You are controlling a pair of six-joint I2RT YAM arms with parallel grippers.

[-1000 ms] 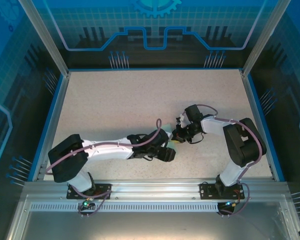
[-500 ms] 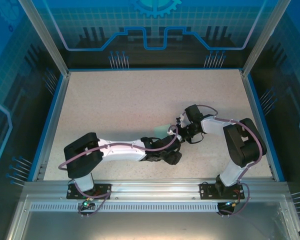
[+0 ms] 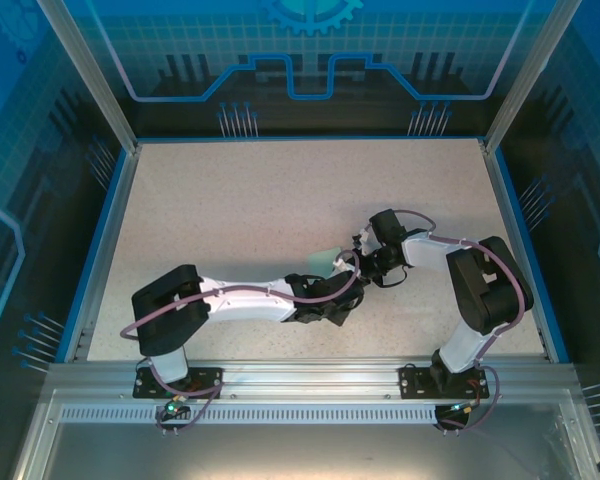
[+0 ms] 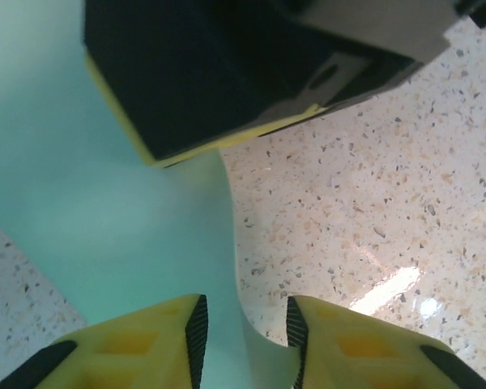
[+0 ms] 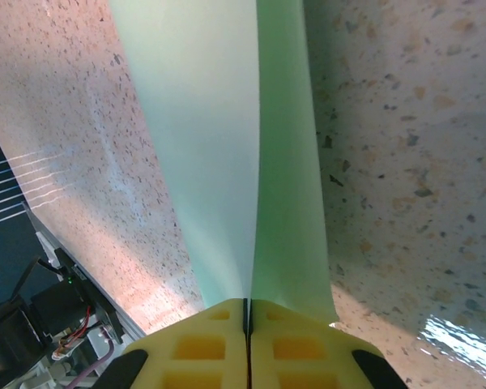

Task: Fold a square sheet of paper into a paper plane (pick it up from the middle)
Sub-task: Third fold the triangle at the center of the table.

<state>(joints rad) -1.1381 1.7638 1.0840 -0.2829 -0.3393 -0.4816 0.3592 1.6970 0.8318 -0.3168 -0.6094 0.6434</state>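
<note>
Right pincer pinches the paper; left pincer, narrowly spread, seemingly straddles its edge.

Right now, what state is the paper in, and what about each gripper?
paper: bent along a crease, two flaps meeting at the pinch
right gripper: shut on the paper at the crease
left gripper: open, fingers either side of a paper edge, not yet clamped
</note>
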